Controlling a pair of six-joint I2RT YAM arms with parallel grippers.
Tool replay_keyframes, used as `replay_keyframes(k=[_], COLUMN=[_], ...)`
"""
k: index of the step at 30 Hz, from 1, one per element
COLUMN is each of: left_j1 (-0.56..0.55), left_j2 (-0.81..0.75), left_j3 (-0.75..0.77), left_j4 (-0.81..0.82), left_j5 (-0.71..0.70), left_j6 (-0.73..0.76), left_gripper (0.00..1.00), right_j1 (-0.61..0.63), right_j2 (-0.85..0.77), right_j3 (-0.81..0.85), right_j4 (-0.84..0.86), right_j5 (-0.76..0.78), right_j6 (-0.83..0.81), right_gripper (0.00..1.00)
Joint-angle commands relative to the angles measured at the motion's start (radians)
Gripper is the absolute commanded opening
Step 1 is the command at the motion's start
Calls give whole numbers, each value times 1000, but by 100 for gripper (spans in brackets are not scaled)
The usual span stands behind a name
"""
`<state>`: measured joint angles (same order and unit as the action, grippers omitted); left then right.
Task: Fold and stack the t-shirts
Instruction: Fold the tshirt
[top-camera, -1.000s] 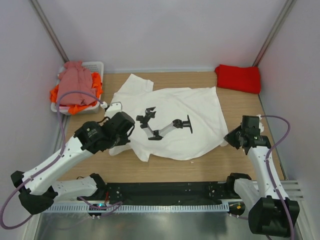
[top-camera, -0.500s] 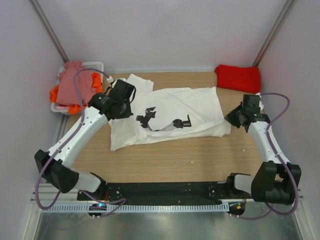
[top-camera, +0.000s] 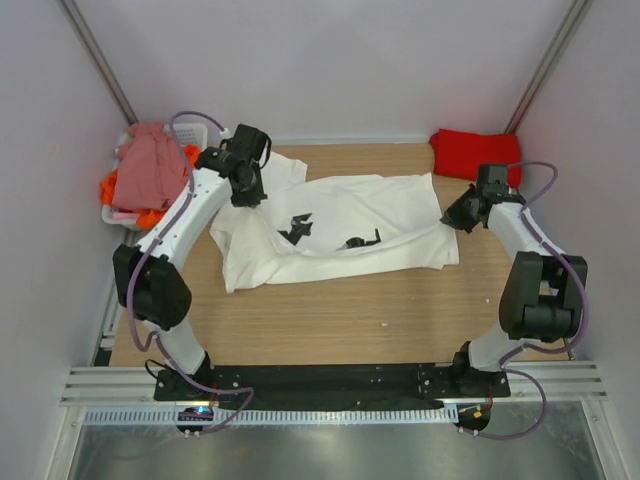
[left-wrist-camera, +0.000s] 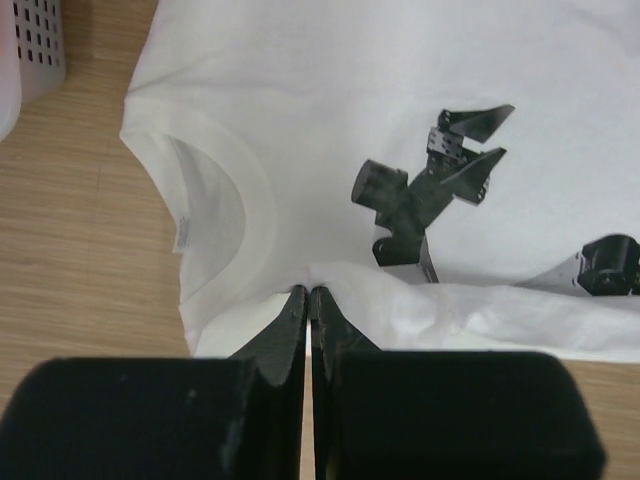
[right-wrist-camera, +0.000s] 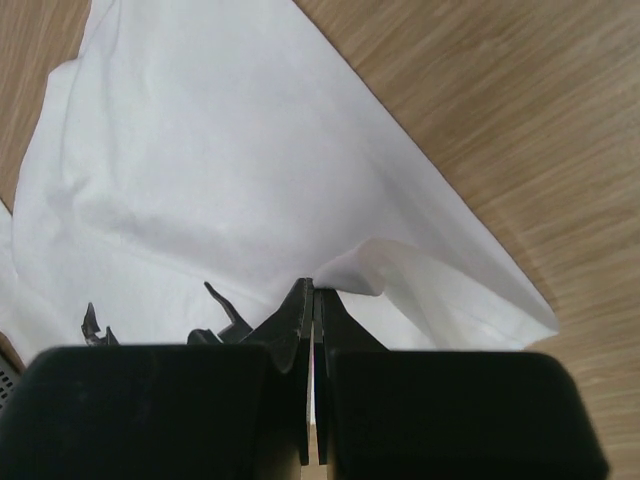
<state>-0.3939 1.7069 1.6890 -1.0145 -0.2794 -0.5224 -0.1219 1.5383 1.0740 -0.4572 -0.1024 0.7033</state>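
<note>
A large white t-shirt (top-camera: 340, 225) with a black print (top-camera: 298, 229) lies across the middle of the table, its near part folded back over itself. My left gripper (top-camera: 248, 190) is shut on the shirt's cloth near the collar (left-wrist-camera: 225, 215), at the left end. My right gripper (top-camera: 452, 213) is shut on the shirt's right edge (right-wrist-camera: 390, 262). Both hold a raised fold of white cloth (left-wrist-camera: 340, 275). A folded red t-shirt (top-camera: 477, 156) lies at the back right. A dusty pink shirt (top-camera: 148, 165) lies over orange cloth (top-camera: 112, 186) in the basket.
A white slotted basket (top-camera: 196, 131) stands at the back left corner, also at the left wrist view's top left (left-wrist-camera: 30, 45). Bare wooden tabletop (top-camera: 340, 315) lies between the shirt and the black base rail (top-camera: 330, 380). Grey walls enclose three sides.
Both grippers moved away from the near edge toward the back, carrying the white shirt's near edge over itself. The shirt is now folded to a narrower band.
</note>
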Motion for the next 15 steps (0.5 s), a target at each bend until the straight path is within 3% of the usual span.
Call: replay_keyframes(k=[1,2,4,6,7,8,9,10,15], left_j1=[53,90,131,174,173,155,141,130,101], left_j2=[124,166,319,414,443,419,381,284,30], left_j3=[83,130,199,343,377,345,298,193,-72], left_j4=[-2,-10,-48,-163,-185,-179,-118,-84,31], left_j5=[8,3,9,58,52,40,13,6,-6], left_j6=[25,25,7,-11,-13,-13,-16,-19,-53], left_gripper=[0,0,2,18,43,57,72,97,100], right_j1=[-1,-1,-1,-2,-1,1,-1,4,14], right_j2=[113,147,256,319,328,313,289,232,115], right_j3=[128,151,229,280,294,278,250,191,84], right_j4=[54,58,71,51,37,46,61,77,94], right_j5=[-31,-34,-88,-141,-149,-140,-122,-81,-22], right_j6=[-39,-45,-80,-114,-125,-136,-139,-139,-157], right_gripper=[3,7,40,69,73,76,86,91,98])
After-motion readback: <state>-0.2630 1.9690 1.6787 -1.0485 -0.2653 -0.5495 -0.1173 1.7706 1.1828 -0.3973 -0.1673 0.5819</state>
